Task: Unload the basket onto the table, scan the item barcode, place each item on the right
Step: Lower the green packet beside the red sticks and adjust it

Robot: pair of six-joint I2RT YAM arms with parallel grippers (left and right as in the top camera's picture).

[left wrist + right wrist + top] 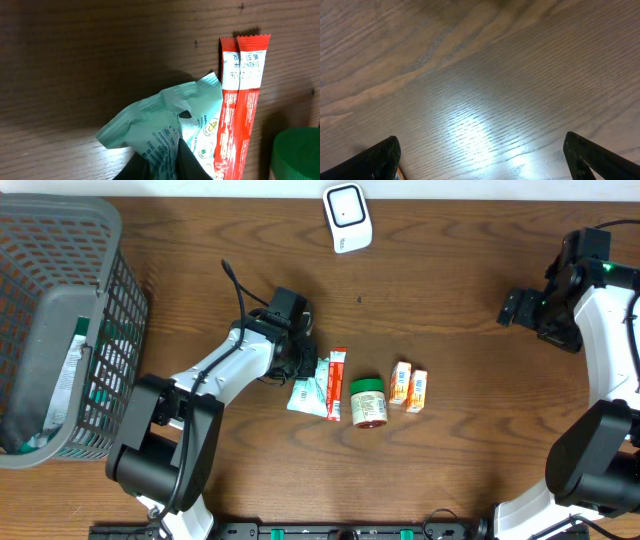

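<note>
My left gripper (303, 365) is shut on the edge of a mint-green packet (311, 392) that lies on the wooden table. In the left wrist view the crumpled packet (165, 120) is pinched between the dark fingers (192, 167), and small print shows on it but no barcode. A white scanner (347, 217) lies at the table's far edge. My right gripper (515, 308) hangs open at the far right over bare wood. Its two fingertips (380, 157) stand wide apart in the right wrist view with nothing between them.
Two red stick sachets (337, 383) lie right beside the packet, then a green-lidded jar (368, 402) and two small orange boxes (408, 387). A grey mesh basket (60, 330) holding some items fills the left side.
</note>
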